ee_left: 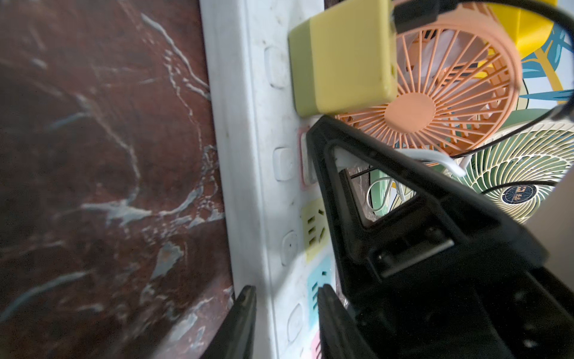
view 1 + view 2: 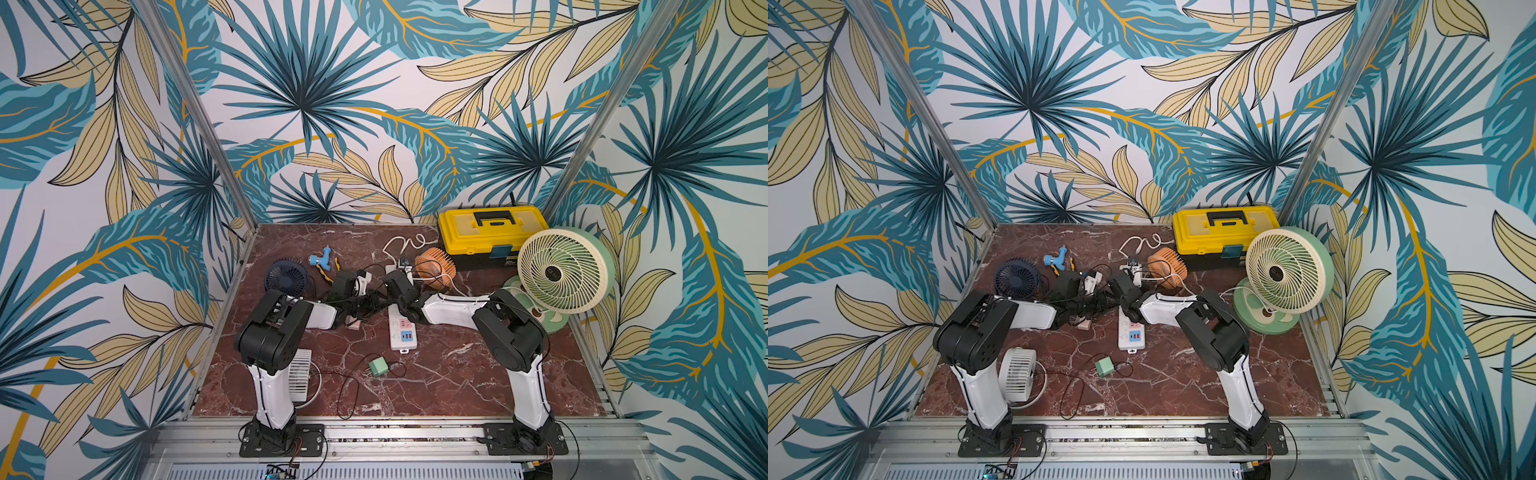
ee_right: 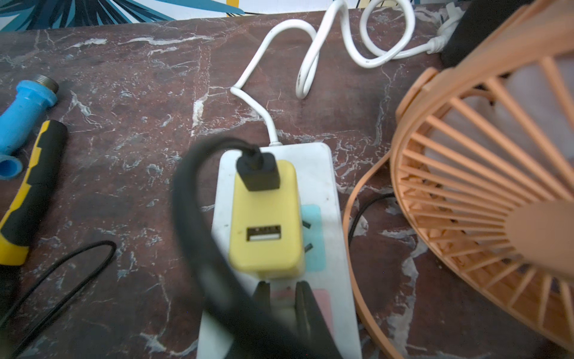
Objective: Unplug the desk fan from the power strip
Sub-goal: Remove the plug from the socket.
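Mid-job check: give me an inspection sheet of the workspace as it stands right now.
Surface: dark red marble table.
Job's things: power strip mid-table; white plug in its pink socket; green fan at right rear.
Clutter: yellow toolbox, orange fan, navy fan, white fan, loose green adapter, blue pipe fitting.
End effectors: right end effector shut on white plug; left end effector open, tips at the strip.
Cables: black cable in yellow adapter on strip; white cord coiled behind strip.
Surroundings: leaf-print walls.
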`<state>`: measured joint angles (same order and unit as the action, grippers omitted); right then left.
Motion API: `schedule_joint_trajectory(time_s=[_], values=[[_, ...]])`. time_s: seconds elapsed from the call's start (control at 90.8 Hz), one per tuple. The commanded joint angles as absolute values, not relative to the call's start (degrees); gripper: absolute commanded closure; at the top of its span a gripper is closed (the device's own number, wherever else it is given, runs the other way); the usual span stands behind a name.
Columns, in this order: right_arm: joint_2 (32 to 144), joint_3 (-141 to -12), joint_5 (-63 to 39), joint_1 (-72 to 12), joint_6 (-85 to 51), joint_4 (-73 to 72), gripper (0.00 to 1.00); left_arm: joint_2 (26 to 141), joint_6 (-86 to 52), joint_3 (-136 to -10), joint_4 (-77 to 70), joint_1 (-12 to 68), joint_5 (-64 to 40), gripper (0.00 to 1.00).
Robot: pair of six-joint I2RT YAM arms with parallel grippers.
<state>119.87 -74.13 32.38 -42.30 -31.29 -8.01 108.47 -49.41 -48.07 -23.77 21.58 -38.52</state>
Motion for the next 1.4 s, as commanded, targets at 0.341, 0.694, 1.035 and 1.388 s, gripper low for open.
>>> schedule_joint_trajectory(time_s=[0.341,0.694,1.035,1.388], values=[[119.97,-71.97,29.13,-42.08,-32.38,-5.98,0.97,108.46,-40.35,-56.19,-5.22,25.99,-29.79,0.67],[118.76,-75.62,32.92,-44.33,-29.35,-0.86,0.97,111.02,-39.17,-57.13,-1.3,26.13,-27.79,0.69],[116.3,-69.21,22.41,-40.74,-38.71,-8.27,1.0,110.74,-37.88,-57.12,0.91,26.15,-26.4,0.69],[118.54,-78.0,34.31,-45.29,-33.09,5.51,1.0,111.55,-37.53,-57.64,1.14,26.11,-26.28,0.68]])
